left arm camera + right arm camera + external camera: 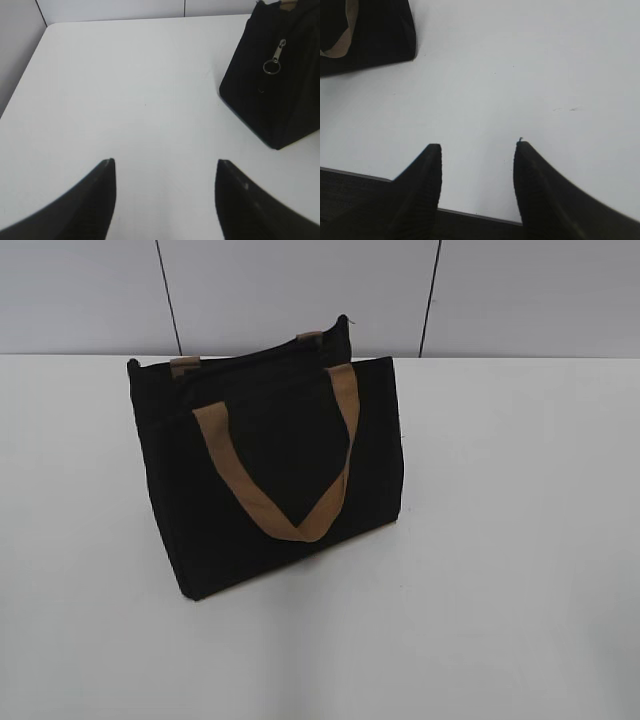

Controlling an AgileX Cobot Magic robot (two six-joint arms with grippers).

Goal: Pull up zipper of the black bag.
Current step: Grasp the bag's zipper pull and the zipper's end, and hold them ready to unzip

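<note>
The black bag (270, 470) stands upright on the white table, with a tan strap handle hanging down its front. In the left wrist view the bag's end (275, 85) is at the upper right, and the zipper's silver ring pull (272, 66) hangs on it. My left gripper (165, 162) is open and empty, over bare table well left of the bag. My right gripper (479, 146) is open and empty near the table's front edge; the bag's corner (375, 35) shows at the upper left. Neither gripper shows in the exterior view.
The white table (500, 540) ends at a grey panelled wall (300, 290) behind the bag. In the right wrist view the table's front edge (470, 214) runs just below the fingers.
</note>
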